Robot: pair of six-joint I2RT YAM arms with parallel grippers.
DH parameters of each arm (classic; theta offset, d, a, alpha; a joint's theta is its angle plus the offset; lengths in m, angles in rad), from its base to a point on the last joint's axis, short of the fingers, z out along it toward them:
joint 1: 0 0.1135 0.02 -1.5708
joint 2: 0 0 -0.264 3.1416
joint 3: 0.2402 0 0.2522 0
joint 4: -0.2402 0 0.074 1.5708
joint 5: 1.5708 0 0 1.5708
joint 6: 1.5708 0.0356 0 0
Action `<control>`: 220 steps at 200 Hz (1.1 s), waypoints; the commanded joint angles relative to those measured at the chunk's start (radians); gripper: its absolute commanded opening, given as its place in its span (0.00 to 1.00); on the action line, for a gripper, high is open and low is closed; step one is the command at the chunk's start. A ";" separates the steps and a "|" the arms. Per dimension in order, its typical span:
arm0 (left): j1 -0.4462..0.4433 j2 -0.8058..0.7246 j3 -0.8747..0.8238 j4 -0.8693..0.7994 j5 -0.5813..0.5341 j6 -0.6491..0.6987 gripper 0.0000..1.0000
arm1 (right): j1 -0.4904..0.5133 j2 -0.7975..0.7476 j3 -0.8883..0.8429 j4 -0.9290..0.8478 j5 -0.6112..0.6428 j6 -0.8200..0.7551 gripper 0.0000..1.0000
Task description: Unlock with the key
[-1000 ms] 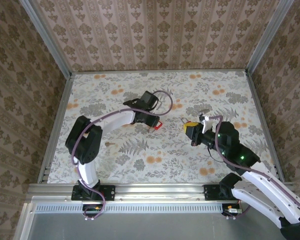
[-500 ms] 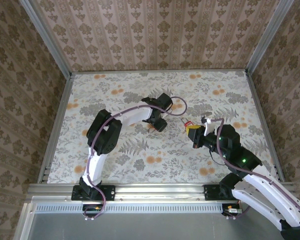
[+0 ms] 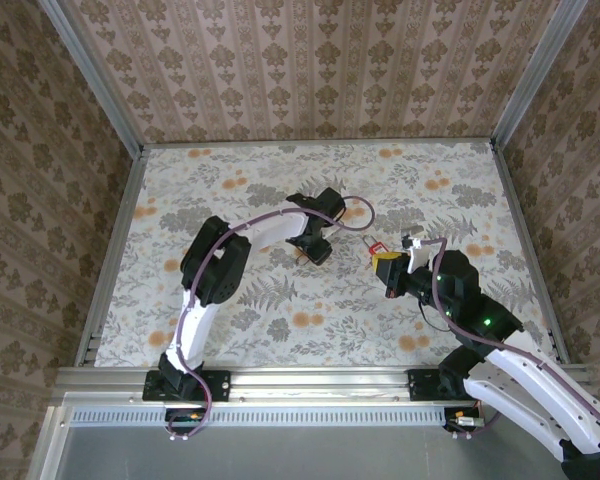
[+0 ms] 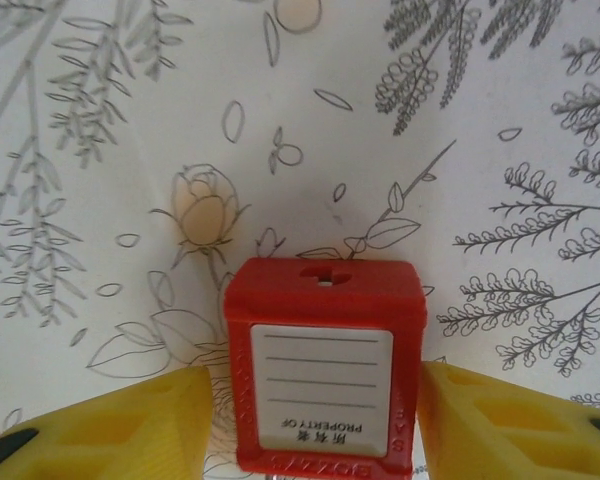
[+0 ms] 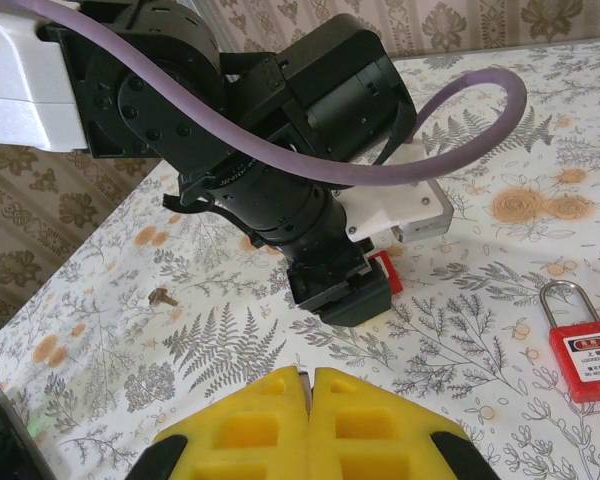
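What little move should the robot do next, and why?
Probably close the left pincer on the red padlock. The left pincer straddles the red padlock, keyhole end outward, while the right is shut, empty.

The padlock between the left fingers runs off the bottom edge of the left wrist view, its shackle hidden; in the right wrist view just a red sliver of it peeks from under the left gripper [image 5: 342, 300]; the loose padlock [image 5: 583, 355] at lower right bears an unreadable label; the small brown object [image 5: 161, 296] at left is too small to identify.
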 commanded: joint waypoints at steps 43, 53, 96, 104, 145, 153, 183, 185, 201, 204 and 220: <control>0.005 -0.028 -0.023 -0.020 0.002 0.004 0.34 | 0.003 -0.016 0.002 -0.007 0.020 0.005 0.04; 0.005 -0.038 -0.033 -0.018 -0.001 0.004 0.33 | 0.003 -0.017 0.004 -0.007 0.020 0.007 0.04; -0.015 -0.102 -0.107 -0.019 0.009 0.001 0.30 | 0.003 -0.022 0.011 -0.019 0.019 0.007 0.04; -0.027 -0.117 -0.128 -0.022 0.007 0.002 0.30 | 0.003 -0.022 0.013 -0.020 0.018 0.006 0.04; -0.057 -0.154 -0.225 -0.042 0.016 -0.007 0.30 | 0.003 -0.025 0.016 -0.032 0.029 0.002 0.04; -0.059 -0.153 -0.230 -0.051 0.028 -0.009 0.32 | 0.002 -0.025 0.016 -0.033 0.029 0.003 0.04; -0.058 -0.138 -0.207 -0.078 0.081 -0.001 0.42 | 0.003 -0.024 0.011 -0.021 0.025 0.006 0.04; -0.057 -0.136 -0.204 -0.081 0.083 0.001 0.42 | 0.003 -0.024 0.011 -0.021 0.025 0.007 0.04; -0.052 -0.112 -0.159 -0.120 0.099 0.014 0.48 | 0.003 -0.021 0.011 -0.019 0.024 0.012 0.04; -0.049 -0.107 -0.151 -0.130 0.104 0.015 0.49 | 0.003 -0.020 0.011 -0.018 0.023 0.012 0.04; -0.038 -0.078 -0.109 -0.187 0.111 0.024 0.52 | 0.003 -0.017 0.013 -0.022 0.020 0.014 0.04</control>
